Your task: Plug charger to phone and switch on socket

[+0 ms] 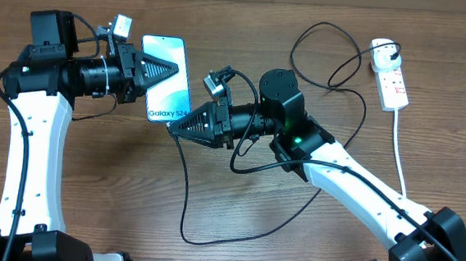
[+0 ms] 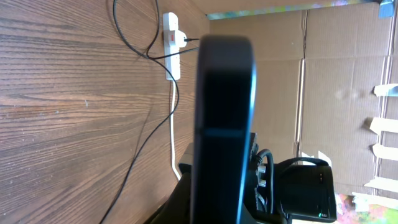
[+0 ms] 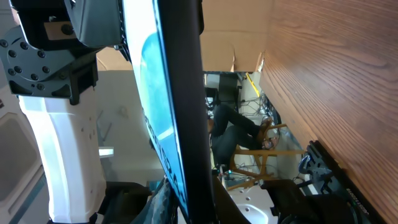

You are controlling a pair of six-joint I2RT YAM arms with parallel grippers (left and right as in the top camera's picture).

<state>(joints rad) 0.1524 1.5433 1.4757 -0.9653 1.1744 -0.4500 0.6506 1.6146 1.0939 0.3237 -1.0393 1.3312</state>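
Your phone [image 1: 180,94] is lifted off the counter [image 1: 114,180], with its blue "Galaxy" screen facing up. Your left hand [image 1: 176,67] is clamped on it from the phone's left side. Your right hand [image 1: 172,126] meets the phone's lower edge with its fingers drawn together. The charger [image 1: 186,193] trails from under that tip, though the connector itself is hidden. The black cable loops below the phone, then runs far to the phone's right to the socket [image 1: 394,84], where its white adapter [image 1: 381,49] sits plugged in.
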